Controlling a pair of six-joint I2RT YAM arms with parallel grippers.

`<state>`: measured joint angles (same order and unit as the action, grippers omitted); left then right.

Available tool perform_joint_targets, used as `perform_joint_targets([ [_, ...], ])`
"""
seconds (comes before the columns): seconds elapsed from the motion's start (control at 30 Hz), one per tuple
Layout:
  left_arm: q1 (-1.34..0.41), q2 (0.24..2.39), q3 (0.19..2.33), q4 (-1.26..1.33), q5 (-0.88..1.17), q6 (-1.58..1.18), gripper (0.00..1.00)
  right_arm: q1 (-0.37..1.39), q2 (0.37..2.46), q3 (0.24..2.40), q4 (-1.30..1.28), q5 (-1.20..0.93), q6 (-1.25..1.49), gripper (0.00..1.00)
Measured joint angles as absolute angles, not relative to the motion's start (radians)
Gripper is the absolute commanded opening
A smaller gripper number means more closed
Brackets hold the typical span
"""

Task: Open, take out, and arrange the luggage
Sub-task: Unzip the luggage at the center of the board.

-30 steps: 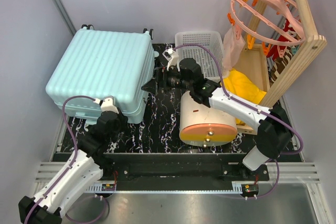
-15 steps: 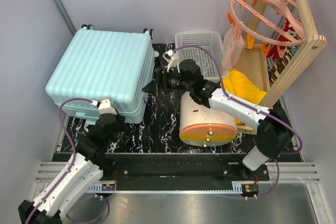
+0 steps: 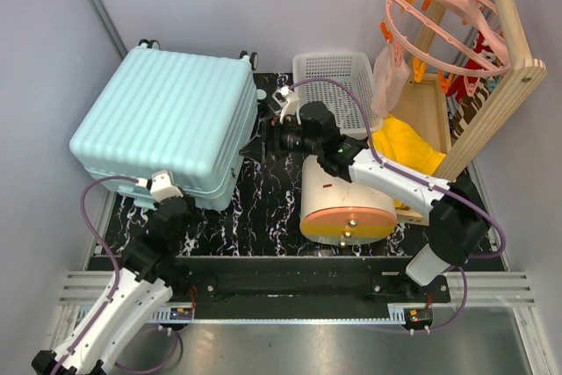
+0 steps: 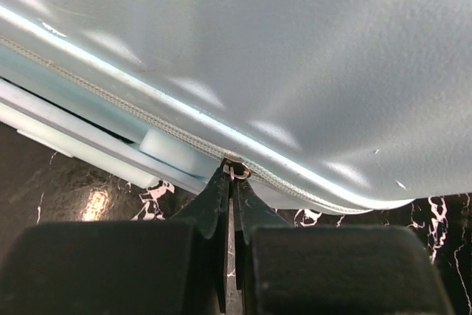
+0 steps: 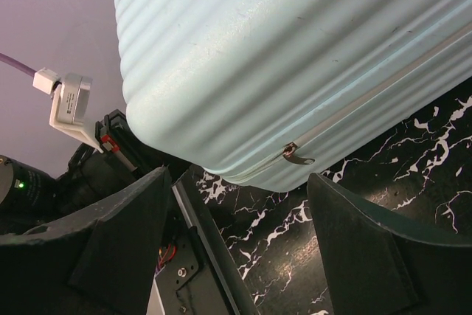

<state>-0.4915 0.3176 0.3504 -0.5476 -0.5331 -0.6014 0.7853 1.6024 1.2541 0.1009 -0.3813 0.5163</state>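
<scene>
The luggage (image 3: 171,111) lies flat on its broad side, ribbed shell up, on the black marbled tabletop (image 3: 263,212), its small wheels at the far edge. The left gripper (image 3: 163,187) sits against the luggage's near edge, at the zip line between the two shell halves. In the left wrist view its fingers (image 4: 210,204) are pressed together and pinch the small metal zipper pull (image 4: 238,172) right at their tips. The pale shell of the luggage (image 4: 295,49) rises directly above them. To the left of the pull, a thin dark slit shows below the zip line. The right gripper (image 3: 262,140) is at the luggage's right side, close to its near right corner, pointing at the shell. In the right wrist view its fingers (image 5: 122,237) stand wide apart with nothing between them. The rounded corner of the luggage (image 5: 295,49) fills the space ahead of them, apart from both pads. A second zipper pull (image 5: 297,156) hangs from the zip seam there, just beyond the open fingertips and untouched. A white mesh basket (image 3: 334,72) stands to the right of the luggage at the far side. A cream cylinder with an orange end (image 3: 347,204) lies to the luggage's right, nearer the arm bases.
</scene>
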Motion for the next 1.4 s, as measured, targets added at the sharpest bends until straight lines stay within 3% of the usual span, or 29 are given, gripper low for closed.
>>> perform_joint_targets([
  [0.87,-0.493,0.875,0.334,0.127,-0.298,-0.356,0.0,0.767,1.607,1.266,0.044,-0.236,0.461,0.88],
  [1.17,-0.482,0.701,0.342,-0.033,-0.295,-0.419,0.0,0.761,1.614,1.287,0.019,-0.237,0.464,0.87],
  [1.4,-0.416,0.68,0.387,-0.163,-0.267,-0.437,0.0,0.761,1.633,1.299,0.018,-0.248,0.469,0.84],
])
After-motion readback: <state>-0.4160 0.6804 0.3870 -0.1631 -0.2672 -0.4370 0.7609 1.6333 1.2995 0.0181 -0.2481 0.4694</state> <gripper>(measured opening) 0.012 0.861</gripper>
